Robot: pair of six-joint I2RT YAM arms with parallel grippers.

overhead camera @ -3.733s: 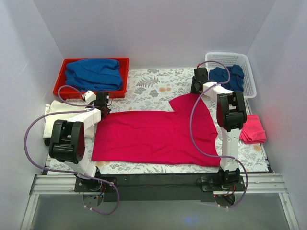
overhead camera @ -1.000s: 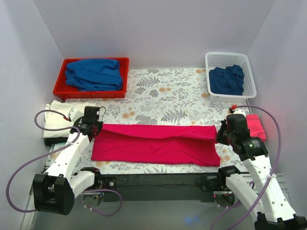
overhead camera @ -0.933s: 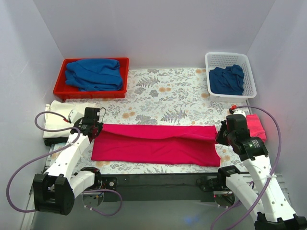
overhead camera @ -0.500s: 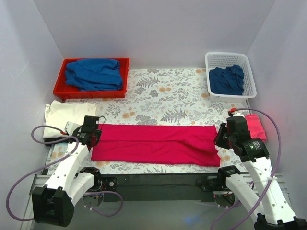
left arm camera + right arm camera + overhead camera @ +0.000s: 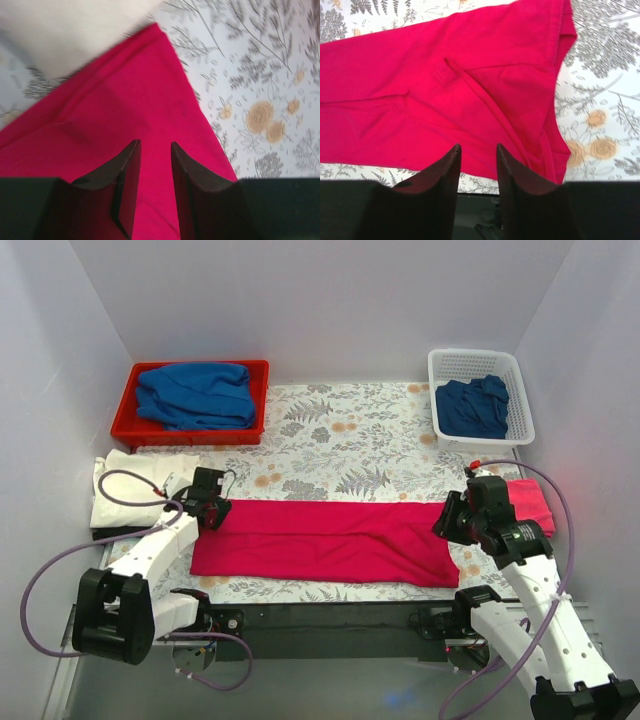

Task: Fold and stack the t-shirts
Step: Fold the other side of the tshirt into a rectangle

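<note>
The crimson-pink t-shirt lies folded into a long band across the near part of the floral table. It fills the left wrist view and the right wrist view. My left gripper is open over the band's far left corner, with nothing between the fingers. My right gripper is open above the band's right end, empty. A cream shirt lies folded at the left. A pink folded shirt lies at the right. Blue shirts sit in the tray and the basket.
A red tray with a blue shirt stands at the back left. A white basket with a blue shirt stands at the back right. White walls close in three sides. The black table edge is just below the right gripper.
The shirt's far half has been folded forward into a narrow band. Both grippers have let go of the corners. The left gripper moved back and right; the right shifted left over the shirt.
</note>
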